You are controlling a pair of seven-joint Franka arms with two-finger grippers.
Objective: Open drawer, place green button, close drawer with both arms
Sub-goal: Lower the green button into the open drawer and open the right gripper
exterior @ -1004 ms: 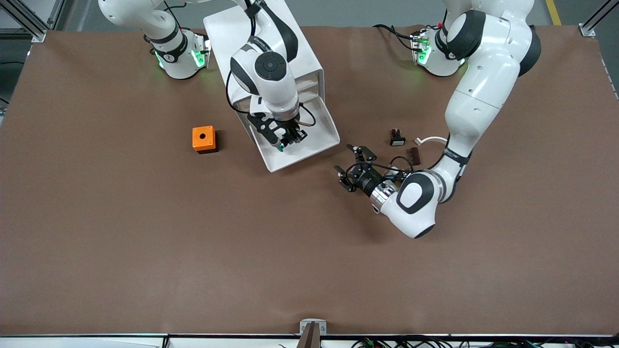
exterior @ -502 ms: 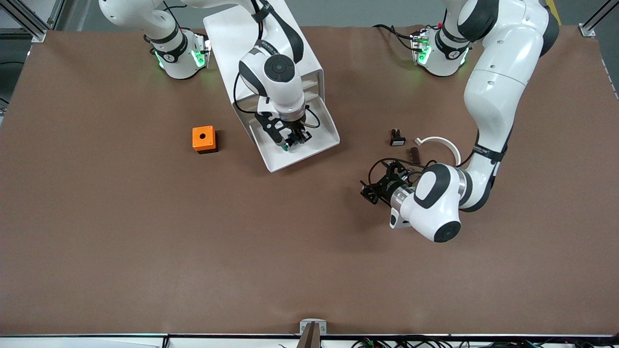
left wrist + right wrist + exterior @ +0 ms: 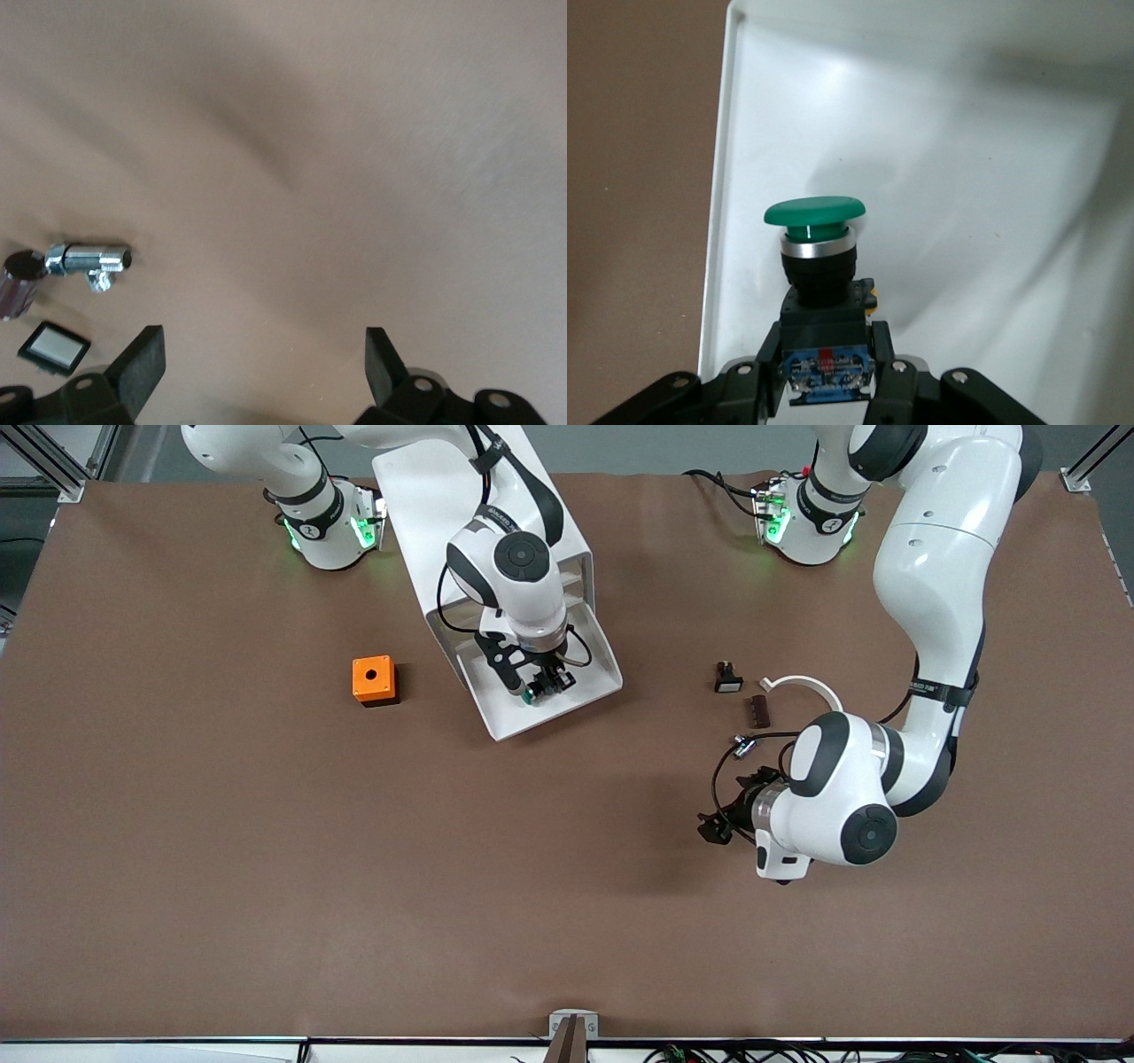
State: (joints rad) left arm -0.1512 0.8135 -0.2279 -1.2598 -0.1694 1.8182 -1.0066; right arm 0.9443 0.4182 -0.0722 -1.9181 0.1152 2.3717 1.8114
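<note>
Drawer is already pulled out of the white cabinet, so the opening step looks done. Right claw sits over the open drawer tray, clamped on the button by its black body, green cap pointing sideways over the white drawer floor. Button not released yet; in the right wrist view it hangs just above the tray, near one side wall, whether it touches the floor I cannot tell.

Left claw hovers low over bare worktop, toward the left arm's end, nearer the front camera than the loose parts; fingers spread wide, nothing between them. It is moving.

Loose stuff by it: small black-and-white part, dark brown strip, white ring piece, small chrome fitting. Orange box with a hole stands beside the drawer, toward the right arm's end.

Left to do, as I judge: let go of the button in the tray, pull the right claw clear, push the drawer shut.
</note>
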